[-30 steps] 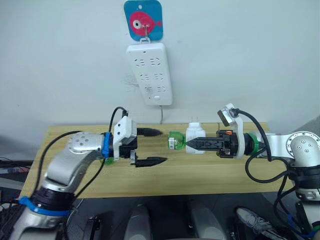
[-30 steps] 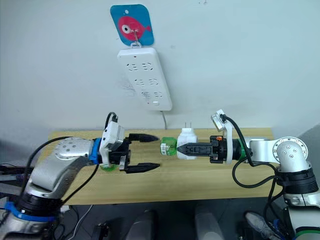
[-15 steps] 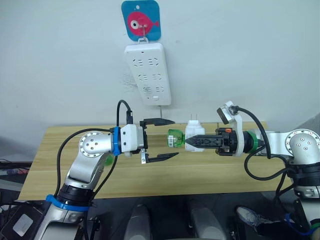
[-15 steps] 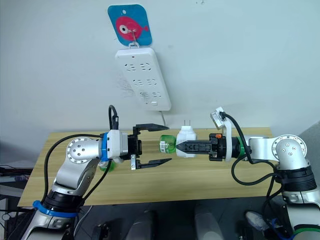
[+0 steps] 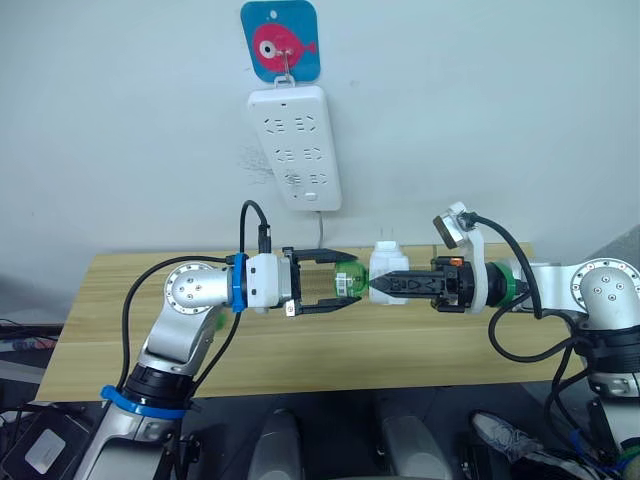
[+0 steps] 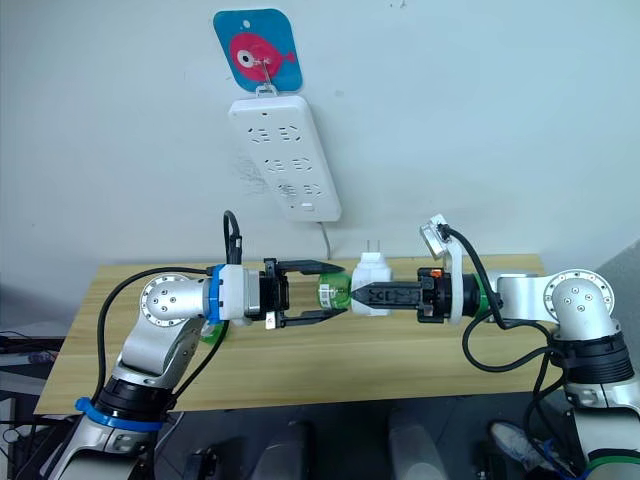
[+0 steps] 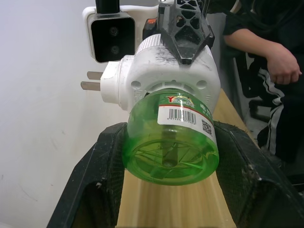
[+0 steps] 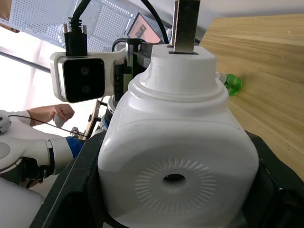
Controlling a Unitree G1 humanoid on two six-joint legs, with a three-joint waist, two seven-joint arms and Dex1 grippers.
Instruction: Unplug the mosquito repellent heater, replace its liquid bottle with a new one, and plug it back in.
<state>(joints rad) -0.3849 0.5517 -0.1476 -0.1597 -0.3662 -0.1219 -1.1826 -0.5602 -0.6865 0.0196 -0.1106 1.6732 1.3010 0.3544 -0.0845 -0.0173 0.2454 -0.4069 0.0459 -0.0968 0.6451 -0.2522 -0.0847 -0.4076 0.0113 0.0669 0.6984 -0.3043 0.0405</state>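
A pale wooden table (image 5: 300, 360) stands against a plain white wall; on the wall a blue card with a red fish (image 5: 281, 40) hangs on a hook, and a long white power strip (image 5: 297, 148) hangs just under it, its cord dropping behind the table; none of its sockets is in use. At the left, the left gripper (image 5: 345, 281) reaches out level above the table, its two black fingers spread to either side of the green liquid bottle (image 5: 349, 283); the left wrist view shows the fingers (image 7: 107, 164) close beside the bottle's flanks, but whether they touch it I cannot tell. The bottle is translucent green with a barcode label, and it sits in the end of the mosquito repellent heater (image 5: 385, 277), which is held in the air above the table's middle, prongs pointing at the wall, well below the power strip. To the right, the right gripper (image 5: 378, 284) is clamped on the white heater body, one finger across its front; the right wrist view shows the heater's round vent hole (image 8: 174, 179) facing the camera. A second green bottle (image 8: 233, 83) lies on the table, largely hidden behind the left arm. A seated person (image 7: 270, 57) shows at the edge of the left wrist view, cut off by the frame.
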